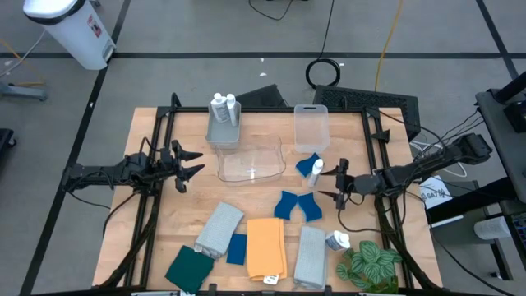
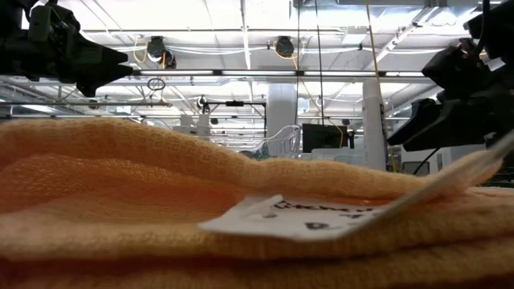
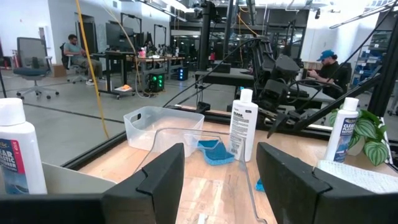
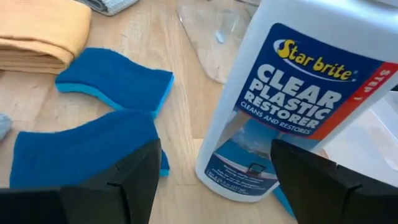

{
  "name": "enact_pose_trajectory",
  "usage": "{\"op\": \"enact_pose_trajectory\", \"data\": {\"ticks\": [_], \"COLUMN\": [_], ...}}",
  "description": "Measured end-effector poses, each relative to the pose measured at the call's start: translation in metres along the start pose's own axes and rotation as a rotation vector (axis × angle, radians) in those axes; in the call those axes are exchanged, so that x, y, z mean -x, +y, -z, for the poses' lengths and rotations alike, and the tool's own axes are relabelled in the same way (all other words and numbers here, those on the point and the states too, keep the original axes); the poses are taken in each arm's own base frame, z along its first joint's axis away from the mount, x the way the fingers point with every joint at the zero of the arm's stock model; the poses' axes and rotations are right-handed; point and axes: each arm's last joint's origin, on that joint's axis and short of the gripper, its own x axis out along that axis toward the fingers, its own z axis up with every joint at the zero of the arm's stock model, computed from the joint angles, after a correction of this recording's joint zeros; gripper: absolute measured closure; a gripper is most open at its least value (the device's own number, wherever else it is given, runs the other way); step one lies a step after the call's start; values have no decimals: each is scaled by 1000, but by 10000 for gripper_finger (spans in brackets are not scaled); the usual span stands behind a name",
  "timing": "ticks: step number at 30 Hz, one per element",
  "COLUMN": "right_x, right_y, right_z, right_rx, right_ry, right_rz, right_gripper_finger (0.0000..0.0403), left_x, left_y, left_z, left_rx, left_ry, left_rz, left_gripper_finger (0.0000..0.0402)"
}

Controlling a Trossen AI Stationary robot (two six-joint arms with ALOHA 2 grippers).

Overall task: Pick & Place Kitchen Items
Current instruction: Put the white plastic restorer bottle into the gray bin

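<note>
Spread wide around nothing, right gripper (image 1: 337, 184) just beside upright small white plastic bottle (image 1: 316, 172); left gripper (image 1: 194, 164) parted, empty, near clear plastic bin (image 1: 251, 164).

A: Worktop (image 1: 156, 205), pale wood. Far side: grey bin (image 1: 223, 133) holding two white bottles (image 1: 223, 108), a clear bin (image 1: 311, 126) beside it, a curved clear tray (image 1: 251, 162) nearer the middle.

B: Middle right?

A: One white bottle (image 1: 316, 171) upright, touching a blue sponge (image 1: 307, 163). Two more blue sponges (image 1: 297, 205) lie side by side.

B: Near edge?

A: Dark green cloth (image 1: 190, 269), grey cloth (image 1: 219, 228), blue cloth (image 1: 237, 248), orange cloth (image 1: 265, 246), second grey cloth (image 1: 311, 256). Another bottle (image 1: 337, 241) just beside a leafy plant (image 1: 369, 263).
</note>
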Motion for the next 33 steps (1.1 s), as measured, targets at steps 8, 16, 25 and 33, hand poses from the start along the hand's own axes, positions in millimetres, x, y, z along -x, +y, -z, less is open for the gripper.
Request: {"op": "enact_pose_trajectory", "data": {"ticks": [8,16,25,33], "right_x": [6,4,7,2], "right_y": [-10,-26,-36,-62], "right_z": [-1,7,1,-8], "right_rx": [50,90,53,79], "right_ry": [-14,97,46,-9], "right_rz": [200,316,407,456], "right_gripper_finger": [124,139,285,391], "left_x": [0,0,0,0], "left_y": [0,0,0,0], "left_z": [0,0,0,0], "left_rx": [0,0,0,0], "left_ry": [0,0,0,0], "left_rz": [0,0,0,0], "left_gripper_finger": [194,194,194,195]}}
